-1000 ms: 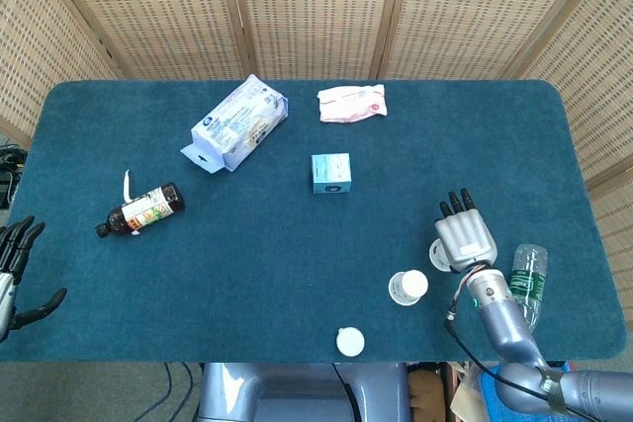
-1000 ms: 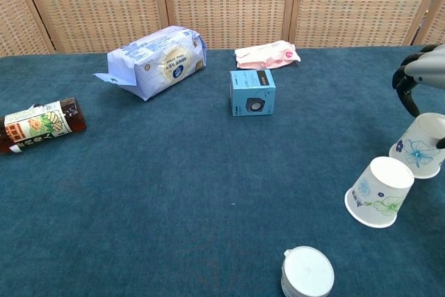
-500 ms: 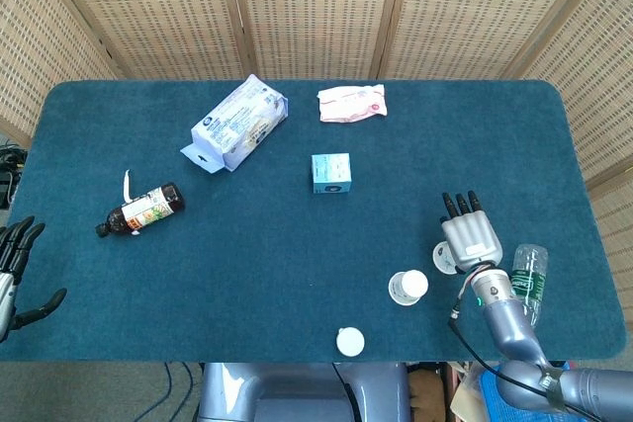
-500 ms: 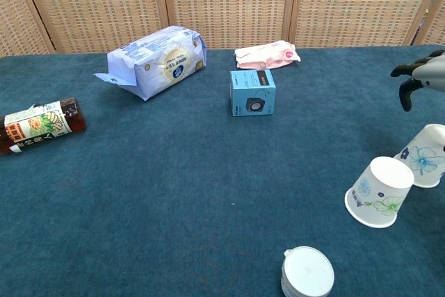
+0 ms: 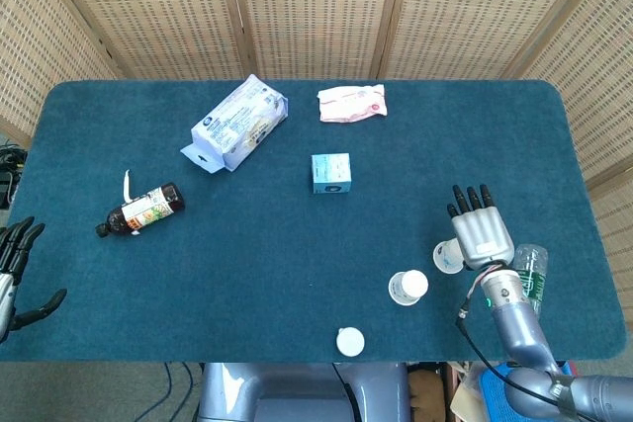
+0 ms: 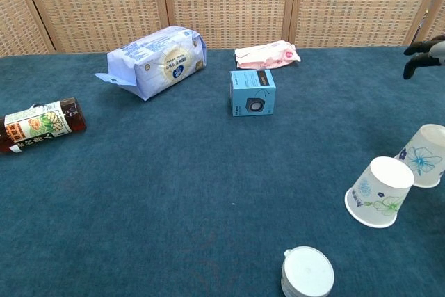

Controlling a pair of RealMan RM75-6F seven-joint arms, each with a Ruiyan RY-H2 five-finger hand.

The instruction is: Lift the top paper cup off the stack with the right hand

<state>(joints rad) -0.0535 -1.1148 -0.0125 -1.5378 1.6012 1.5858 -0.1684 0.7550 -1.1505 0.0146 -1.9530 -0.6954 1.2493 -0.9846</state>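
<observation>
Progress: it looks to me as if the separating is already done; no stack stands anywhere, and two cups sit apart near the right front of the table, both upside down.
Far cup: the white paper cup with a blue flower print stands on its rim just beside the right hand, not held.
Near cup: the white paper cup with a green and blue print leans a little, close to the flowered one; whether they touch I cannot tell.
Tub: a small white tub with a lid stands alone at the front edge.
What is left: little, I'd judge, beyond the hand drawing clear.
Right hand fingers: straight and slightly apart above the table, holding nothing.
Left hand: off the table's left edge, fingers spread, empty.
Contents: the inverted cups hide their insides. The brown glass bottle lies on its side, capped. A clear plastic bottle with a green label lies past the right hand.
</observation>
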